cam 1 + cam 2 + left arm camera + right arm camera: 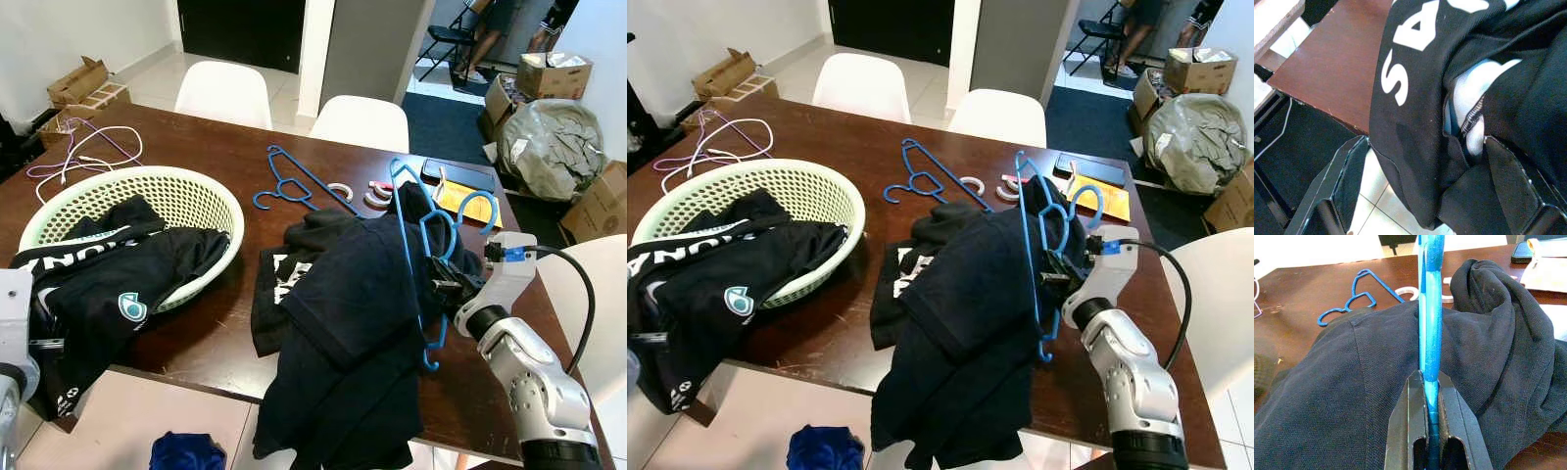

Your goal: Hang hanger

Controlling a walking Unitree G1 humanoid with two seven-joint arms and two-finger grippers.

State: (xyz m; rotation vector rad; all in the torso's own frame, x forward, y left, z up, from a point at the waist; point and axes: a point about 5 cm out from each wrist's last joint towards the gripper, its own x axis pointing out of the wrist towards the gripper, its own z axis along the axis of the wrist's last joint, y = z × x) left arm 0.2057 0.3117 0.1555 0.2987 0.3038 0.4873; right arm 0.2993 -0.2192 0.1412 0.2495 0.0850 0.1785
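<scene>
Blue plastic stands out in the left eye view: the hanger (423, 257) is held upright over the near right part of the tabletop (235, 157), pinched by the right hand (443, 282), with a dark shirt (353, 323) lying behind it and spilling over the near edge. A second hanger (292, 182) lies flat further back, near a phone (458, 174). To the left sits a pale green basket (201, 196) with black clothes (108, 284) hanging out of it. White chairs (223, 93) stand behind the tabletop.

The right eye view gives the same layout; the hanger's hook (1085, 204) curls up just beyond the shirt.

In the left wrist view, the left hand (1430, 196) has its fingers (1352, 181) spread, one on either side of a fold of black cloth with white lettering that hangs off the tabletop's edge; they are not closed on it.

In the right wrist view, the two black fingers (1409, 431) are pressed together on the blue bar, shirt on both sides of it.

By my reading, the garment is not yet on the hanger but the grasp is made. No rail or hook to hang it on is visible, so carrying it there and hanging it are also left.
</scene>
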